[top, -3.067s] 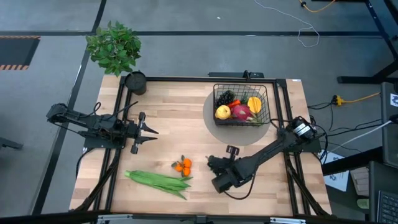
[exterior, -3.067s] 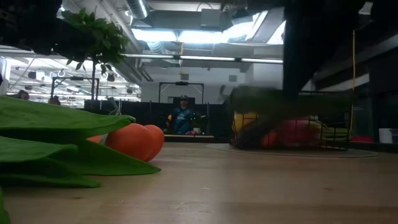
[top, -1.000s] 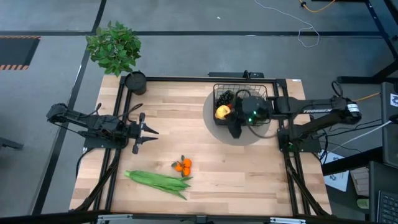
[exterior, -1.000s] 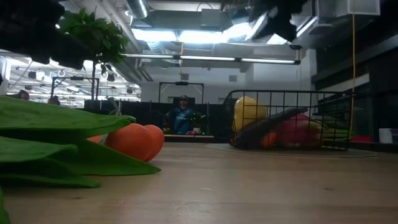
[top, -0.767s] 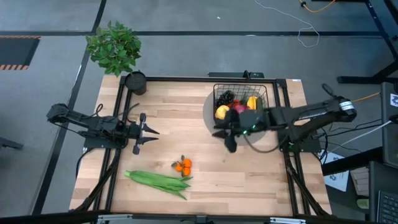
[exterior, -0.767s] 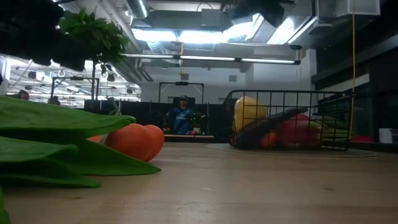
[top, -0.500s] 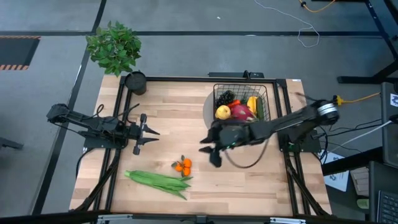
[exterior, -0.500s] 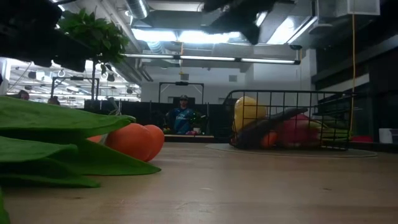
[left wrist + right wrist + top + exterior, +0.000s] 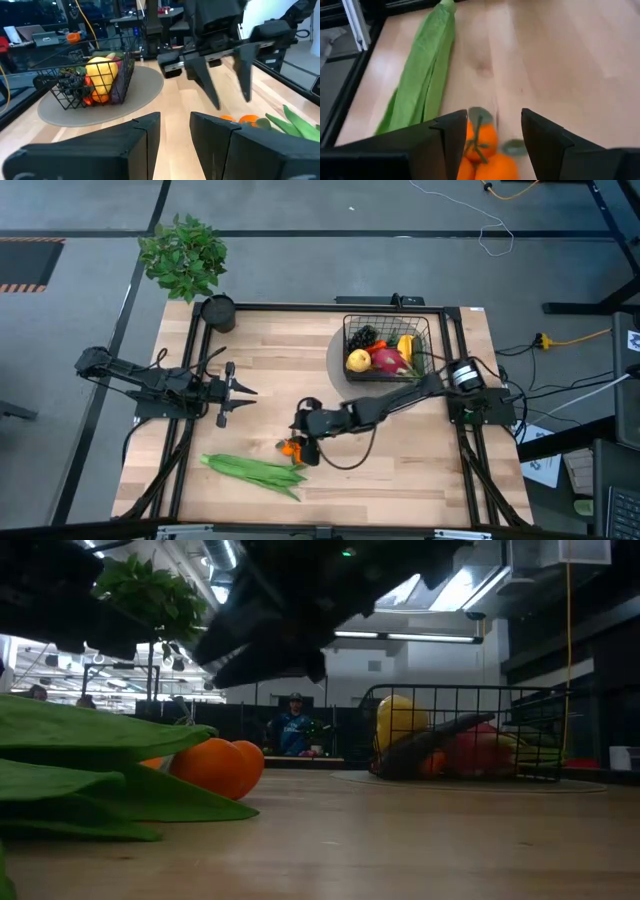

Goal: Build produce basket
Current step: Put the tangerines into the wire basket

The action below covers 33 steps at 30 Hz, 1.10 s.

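The right arm reaches across the pale wooden table (image 9: 420, 460) from its base on the right edge, and its right gripper (image 9: 301, 442) hangs directly over the small cluster of orange fruit with green stems and leaves (image 9: 291, 448). Its two dark fingers (image 9: 447, 137) stand partway apart, holding nothing, straddling the cluster from above (the right wrist view shows the oranges (image 9: 482, 145) sitting in the gap, with no finger clearly touching them). The left wrist view shows the same gripper (image 9: 227, 82) from the side, fingers pointing down and spread, tips just above the fruit (image 9: 240, 120).

Just beside the cluster, toward the table's front edge, lies the ear of corn in its green husk (image 9: 255, 471); one end of it reaches the oranges.

The black wire-mesh basket (image 9: 428, 340) sits on a round grey mat (image 9: 340, 375) in the far right part of the table, well apart from the right gripper. Inside it are a yellow lemon (image 9: 358, 360), a pink dragon fruit (image 9: 389, 361), dark grapes (image 9: 364, 337) and a yellow piece at the right side.

The left gripper (image 9: 243, 391) waits over the left part of the table, its fingers (image 9: 145, 130) only narrowly parted and holding nothing.

A leafy green plant (image 9: 183, 255) in a small round black pot stands at the far left corner.
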Available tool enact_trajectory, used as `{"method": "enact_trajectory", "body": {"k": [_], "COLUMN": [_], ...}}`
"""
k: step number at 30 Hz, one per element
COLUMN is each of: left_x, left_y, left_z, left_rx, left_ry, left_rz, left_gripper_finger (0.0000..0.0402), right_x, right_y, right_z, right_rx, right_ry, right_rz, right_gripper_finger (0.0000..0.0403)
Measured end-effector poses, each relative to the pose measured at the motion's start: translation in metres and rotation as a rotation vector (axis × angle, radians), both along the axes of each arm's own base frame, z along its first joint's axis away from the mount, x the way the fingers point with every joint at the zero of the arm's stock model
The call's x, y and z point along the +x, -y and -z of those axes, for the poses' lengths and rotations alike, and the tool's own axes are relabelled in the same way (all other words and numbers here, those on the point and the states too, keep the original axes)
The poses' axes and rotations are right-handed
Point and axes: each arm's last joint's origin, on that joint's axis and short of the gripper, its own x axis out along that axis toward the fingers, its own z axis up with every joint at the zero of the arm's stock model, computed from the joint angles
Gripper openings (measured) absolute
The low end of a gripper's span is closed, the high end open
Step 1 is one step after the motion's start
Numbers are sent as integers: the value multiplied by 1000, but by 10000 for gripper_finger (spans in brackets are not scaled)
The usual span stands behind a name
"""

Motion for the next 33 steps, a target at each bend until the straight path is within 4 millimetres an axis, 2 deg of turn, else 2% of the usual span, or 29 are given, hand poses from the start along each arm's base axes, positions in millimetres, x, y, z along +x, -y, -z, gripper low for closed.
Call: {"method": "enact_trajectory", "body": {"k": [11,15,18,22,24,26,28,31,33], "left_x": [0,0,0,0,0,0,0,0,0], "left_y": [-2,-2,-2,-2,-2,-2,-2,-2,-2], "left_z": [0,0,0,0,0,0,0,0,0], "left_rx": [-6,-7,5,9,10,10,10,11,11], "left_ry": [-4,-3,-4,-4,-4,-4,-4,-4,-5], "left_rz": [-52,-52,-52,-54,-54,-54,-54,-54,-54], "left_gripper_finger": [98,98,98,98,98,98,98,98,98], "right_x": [12,11,11,10,10,8,6,1,-6], "right_y": [-15,-16,-17,-19,-20,-20,-19,-15,-12], "right_z": [41,47,47,47,47,43,29,-10,-34], "right_rx": [38,37,33,-7,-43,-74,-108,-197,-316], "right_ry": [-99,-102,-106,-99,-93,-92,-75,-27,-30], "right_rz": [34,94,96,99,97,91,67,95,147], "right_gripper_finger": [176,170,129,25,13,7,5,3,3]}}
